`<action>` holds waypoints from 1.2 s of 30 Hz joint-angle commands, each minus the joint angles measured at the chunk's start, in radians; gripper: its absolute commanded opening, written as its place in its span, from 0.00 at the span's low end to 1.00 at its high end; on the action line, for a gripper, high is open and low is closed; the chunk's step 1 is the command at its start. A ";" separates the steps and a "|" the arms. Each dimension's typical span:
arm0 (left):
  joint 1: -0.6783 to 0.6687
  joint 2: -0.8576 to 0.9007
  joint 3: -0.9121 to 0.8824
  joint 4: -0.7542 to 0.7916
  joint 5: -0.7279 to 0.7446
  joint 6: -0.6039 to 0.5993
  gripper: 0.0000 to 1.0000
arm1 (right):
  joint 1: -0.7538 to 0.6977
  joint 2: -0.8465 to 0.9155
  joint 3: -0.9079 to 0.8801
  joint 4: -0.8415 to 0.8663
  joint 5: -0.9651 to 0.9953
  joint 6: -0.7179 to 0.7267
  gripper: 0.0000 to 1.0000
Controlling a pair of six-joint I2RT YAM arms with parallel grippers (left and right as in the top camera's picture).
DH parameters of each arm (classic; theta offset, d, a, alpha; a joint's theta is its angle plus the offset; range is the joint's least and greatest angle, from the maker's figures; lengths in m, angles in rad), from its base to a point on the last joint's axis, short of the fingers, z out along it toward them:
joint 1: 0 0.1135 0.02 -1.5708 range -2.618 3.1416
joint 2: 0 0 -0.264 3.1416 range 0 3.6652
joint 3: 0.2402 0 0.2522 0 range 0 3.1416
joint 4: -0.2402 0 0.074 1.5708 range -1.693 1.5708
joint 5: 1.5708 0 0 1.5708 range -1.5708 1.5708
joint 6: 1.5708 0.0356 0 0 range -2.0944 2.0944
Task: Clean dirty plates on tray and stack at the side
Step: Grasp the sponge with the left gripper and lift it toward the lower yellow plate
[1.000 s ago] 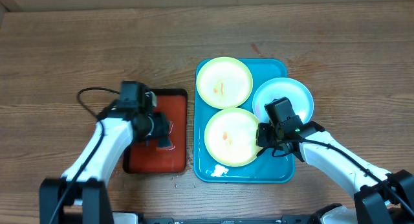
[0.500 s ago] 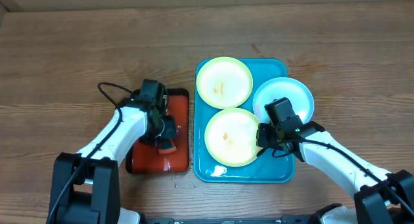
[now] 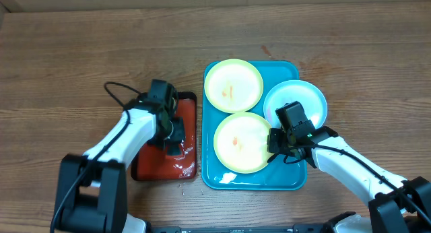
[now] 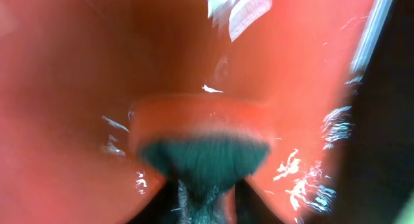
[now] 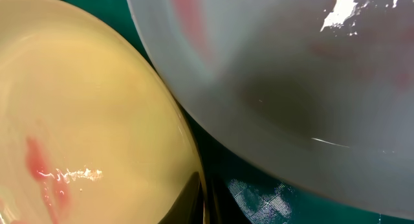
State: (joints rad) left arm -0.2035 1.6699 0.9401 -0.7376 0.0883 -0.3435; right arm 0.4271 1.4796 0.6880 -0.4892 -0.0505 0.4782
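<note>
— Plates are all lying on the large glossy turquoise tray [image 3: 217,180]: far yellow-green round plate [image 3: 233,85], near yellow-green plate [image 3: 240,142], white-blue plate [image 3: 303,98], orange smears showing
— Fetching step, I judge: left gripper [image 3: 176,146] is clasping an orange, green-faced sponge [image 4: 200,130] over the small red tray [image 3: 151,167]; right gripper [image 3: 275,147] is sitting at the near plate's rim, jaws unreadable. Next, the sponge is needing carrying across

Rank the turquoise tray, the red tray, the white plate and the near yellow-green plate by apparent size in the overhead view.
1. turquoise tray
2. red tray
3. near yellow-green plate and white plate: these look alike in size, and the white one is partly hidden, so they are left unranked.
</note>
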 commanded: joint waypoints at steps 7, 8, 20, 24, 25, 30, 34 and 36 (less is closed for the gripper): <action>0.015 0.053 0.074 -0.108 -0.011 0.033 0.04 | -0.006 0.002 0.027 0.005 0.031 0.012 0.05; 0.018 0.046 0.111 -0.140 -0.010 0.037 0.05 | -0.006 0.002 0.027 0.005 0.031 0.012 0.05; -0.038 0.007 0.431 -0.373 -0.094 0.042 0.04 | -0.006 0.002 0.027 0.006 0.031 0.012 0.05; -0.095 0.010 0.426 -0.305 0.032 0.023 0.04 | -0.006 0.002 0.027 0.006 0.031 0.012 0.06; -0.112 0.010 0.422 -0.270 0.090 0.021 0.04 | -0.006 0.002 0.027 0.006 0.031 0.012 0.06; -0.221 0.020 0.400 -0.088 0.238 -0.034 0.05 | -0.006 0.002 0.027 0.007 0.031 0.012 0.05; -0.323 0.085 0.390 -0.001 0.201 -0.134 0.04 | -0.006 0.002 0.027 0.006 0.031 0.012 0.05; -0.362 0.144 0.390 0.029 0.197 -0.193 0.04 | -0.006 0.002 0.027 0.006 0.031 0.012 0.05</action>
State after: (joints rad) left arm -0.5159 1.7267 1.3468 -0.7311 0.2604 -0.4175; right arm 0.4271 1.4796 0.6880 -0.4896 -0.0441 0.4786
